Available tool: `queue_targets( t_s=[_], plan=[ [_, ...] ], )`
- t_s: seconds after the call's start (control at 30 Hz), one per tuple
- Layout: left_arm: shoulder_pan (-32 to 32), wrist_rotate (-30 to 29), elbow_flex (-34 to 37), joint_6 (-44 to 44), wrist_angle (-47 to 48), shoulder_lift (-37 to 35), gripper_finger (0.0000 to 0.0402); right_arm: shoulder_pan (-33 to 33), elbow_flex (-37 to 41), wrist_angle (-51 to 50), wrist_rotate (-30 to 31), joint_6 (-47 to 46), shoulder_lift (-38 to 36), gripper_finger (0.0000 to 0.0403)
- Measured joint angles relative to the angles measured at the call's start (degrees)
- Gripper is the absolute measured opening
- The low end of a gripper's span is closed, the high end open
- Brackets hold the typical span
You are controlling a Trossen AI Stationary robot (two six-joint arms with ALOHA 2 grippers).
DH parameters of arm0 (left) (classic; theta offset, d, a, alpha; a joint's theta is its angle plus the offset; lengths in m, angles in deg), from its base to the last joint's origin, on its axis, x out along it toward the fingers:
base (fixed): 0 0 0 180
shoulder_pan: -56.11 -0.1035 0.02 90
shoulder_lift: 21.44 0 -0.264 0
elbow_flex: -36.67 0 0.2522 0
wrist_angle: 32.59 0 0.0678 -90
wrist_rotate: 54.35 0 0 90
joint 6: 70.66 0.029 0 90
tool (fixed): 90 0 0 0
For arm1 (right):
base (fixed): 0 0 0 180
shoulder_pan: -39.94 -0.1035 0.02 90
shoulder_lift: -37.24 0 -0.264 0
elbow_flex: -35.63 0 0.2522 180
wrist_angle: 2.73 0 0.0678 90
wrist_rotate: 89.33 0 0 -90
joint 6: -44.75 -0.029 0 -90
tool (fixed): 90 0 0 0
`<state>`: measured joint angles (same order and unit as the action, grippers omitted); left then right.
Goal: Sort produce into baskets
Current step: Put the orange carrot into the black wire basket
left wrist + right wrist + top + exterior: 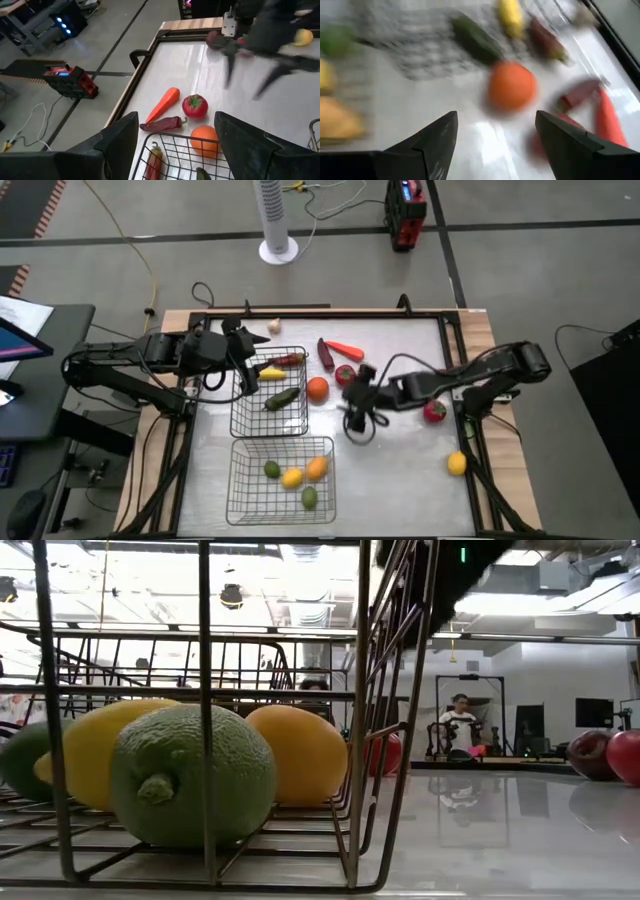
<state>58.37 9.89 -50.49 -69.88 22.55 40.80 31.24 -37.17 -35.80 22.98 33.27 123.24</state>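
Note:
Two wire baskets lie left of centre. The far basket (pixel 270 392) holds a yellow piece (pixel 270 372), a red chilli (pixel 290 360) and a cucumber (pixel 282 397). The near basket (pixel 280 478) holds a lime (pixel 190 775), a lemon (pixel 90 750), an orange fruit (pixel 300 752) and another green fruit (pixel 271 469). My left gripper (pixel 247 375) is open and empty over the far basket's far left part; it also shows in the left wrist view (pixel 175 145). My right gripper (pixel 355 412) is open and empty above the table, right of a loose orange (pixel 317 388); its own view (pixel 495 145) faces that orange (pixel 511 86).
Loose on the table are a carrot (pixel 162 105), a tomato (pixel 195 106), a dark red-purple piece (pixel 162 123), a garlic (pixel 275 326), a red fruit (pixel 434 411) and a yellow fruit (pixel 457 463). There is bare table at the near right. A person (pixel 460 720) is in the room behind.

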Motion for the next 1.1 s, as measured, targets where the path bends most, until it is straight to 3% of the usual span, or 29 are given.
queue_targets(
  t_s=[0.3, 0.47, 0.67, 0.8, 1.1],
  plan=[
    [0.0, 0.01, 0.0, 0.65, -0.01, 0.0, 0.0249, 15.31, 7.69, 0.01, -0.55, 7.93, -0.4, 0.0325],
    [0.0, 0.5, 0.0, 0.68, 0.72, 0.0, 0.0249, 25.56, 7.73, 0.81, -6.17, 14.32, -0.38, 0.0352],
    [0.0, 0.51, 0.0, 0.64, 3.26, 0.0, 0.0249, 35.16, 7.75, 8.16, -14.07, 21.04, 4.8, 0.0345],
    [0.0, 0.46, 0.0, 0.42, 4.29, 0.0, 0.0249, 38.76, 7.69, 13.55, -19.14, 22.77, 9.54, 0.0332],
    [0.0, -0.29, 0.0, 0.91, 4.66, 0.0, 0.0249, 39.95, 7.53, 16.17, -20.7, 25.7, 17.07, 0.0308]
  ],
)
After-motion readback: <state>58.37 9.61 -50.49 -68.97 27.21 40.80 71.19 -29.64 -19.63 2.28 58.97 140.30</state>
